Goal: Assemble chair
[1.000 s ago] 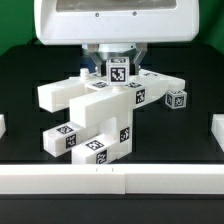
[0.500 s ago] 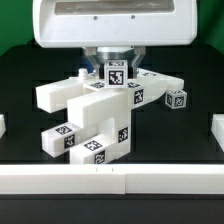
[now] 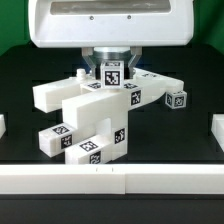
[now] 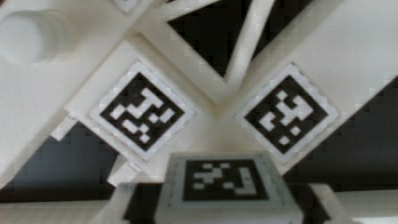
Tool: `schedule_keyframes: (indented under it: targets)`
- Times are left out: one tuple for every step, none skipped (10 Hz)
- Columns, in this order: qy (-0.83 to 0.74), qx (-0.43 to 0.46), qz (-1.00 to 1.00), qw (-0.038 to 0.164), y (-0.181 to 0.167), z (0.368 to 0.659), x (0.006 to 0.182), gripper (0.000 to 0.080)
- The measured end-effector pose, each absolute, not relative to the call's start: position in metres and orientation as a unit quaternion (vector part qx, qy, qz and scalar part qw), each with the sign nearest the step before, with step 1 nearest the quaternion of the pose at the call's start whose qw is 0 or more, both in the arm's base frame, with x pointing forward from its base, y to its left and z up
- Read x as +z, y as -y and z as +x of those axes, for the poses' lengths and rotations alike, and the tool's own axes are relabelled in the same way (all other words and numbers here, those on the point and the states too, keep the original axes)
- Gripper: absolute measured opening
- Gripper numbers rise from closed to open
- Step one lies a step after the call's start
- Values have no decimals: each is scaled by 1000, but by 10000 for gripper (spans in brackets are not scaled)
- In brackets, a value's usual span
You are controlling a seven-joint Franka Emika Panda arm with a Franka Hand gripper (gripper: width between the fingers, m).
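Chair: half-built, in the middle of the black table.
Claw: closed together, clamped on a small tagged cube, I judge.
Method: I must grip firmly and move slowly, no jerks.

Arm casing: broad glossy white shell with rounded lower corners, framing a flat pale-grey inset panel edged by a thin darker line. Beneath it the gripper shows as a narrower mid-grey block, smooth, with darker shadowed recesses either side. Finer detail too small to make out.
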State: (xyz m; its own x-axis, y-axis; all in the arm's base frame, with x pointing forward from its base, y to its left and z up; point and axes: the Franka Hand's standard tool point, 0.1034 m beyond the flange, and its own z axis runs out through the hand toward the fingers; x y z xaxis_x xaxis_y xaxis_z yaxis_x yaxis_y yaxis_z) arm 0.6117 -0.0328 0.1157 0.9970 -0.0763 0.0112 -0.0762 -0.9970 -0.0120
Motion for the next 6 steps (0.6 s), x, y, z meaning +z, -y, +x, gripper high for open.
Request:
schedule_keyframes:
  targets:
    - [-38,-6,-999,6,33,612,116,271]
    - [-40,-6,-999,6,33,612,116,271]
    - [-48,-6,-999,6,33,612,116,271]
    - [-67,-6,-998,6,33,612,116,271]
    - [-101,-6,-995,7,32,612,116,271]
    - [-142,-5,-990,7,32,612,116,271]
